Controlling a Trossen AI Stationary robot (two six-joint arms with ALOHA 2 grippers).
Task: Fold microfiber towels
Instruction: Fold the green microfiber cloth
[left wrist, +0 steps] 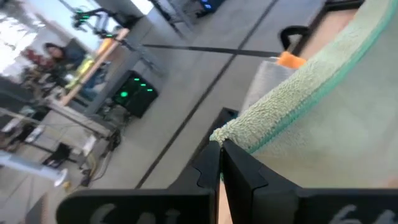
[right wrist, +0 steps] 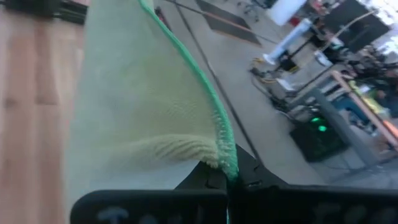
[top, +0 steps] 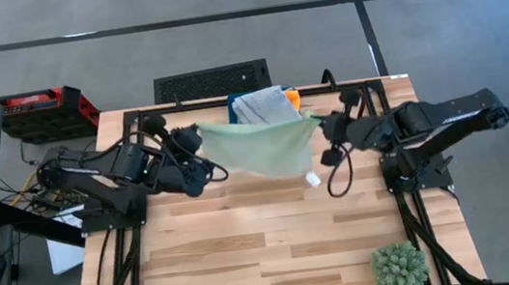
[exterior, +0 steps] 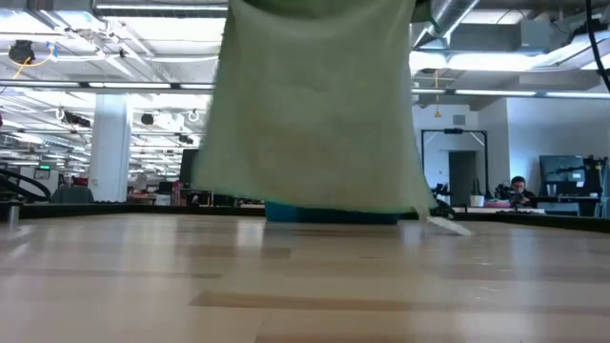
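Observation:
A light green microfiber towel [top: 260, 147] hangs spread out in the air between my two grippers, over the far half of the table. My left gripper [top: 197, 133] is shut on its upper left corner and my right gripper [top: 317, 123] on its upper right corner. In the low view the green towel [exterior: 315, 105] hangs as a flat sheet, its lower edge [exterior: 324, 205] clear of the table top. A small white tag [top: 313, 179] shows at its lower right corner. Behind it a pale blue-grey towel [top: 265, 105] and an orange towel [top: 294, 97] lie piled at the far edge. My left gripper pinches the green towel's corner [left wrist: 219, 137] between its two fingers [left wrist: 239, 171], right at the hemmed edge. The cloth runs away from the fingertips toward the other arm and hangs below, lifted clear. My right gripper pinches the opposite top corner [right wrist: 222, 160] at the green stitched hem, between its two shut fingers [right wrist: 249, 177]. The towel spreads away from the fingertips toward the left arm, and its top edge sags a little between the two holds.
A dark teal box [top: 235, 101] stands by the piled towels at the far edge. A spiky green plant ball [top: 399, 269] sits at the near right corner. The wooden table top [top: 248, 250] lies bare in the near half.

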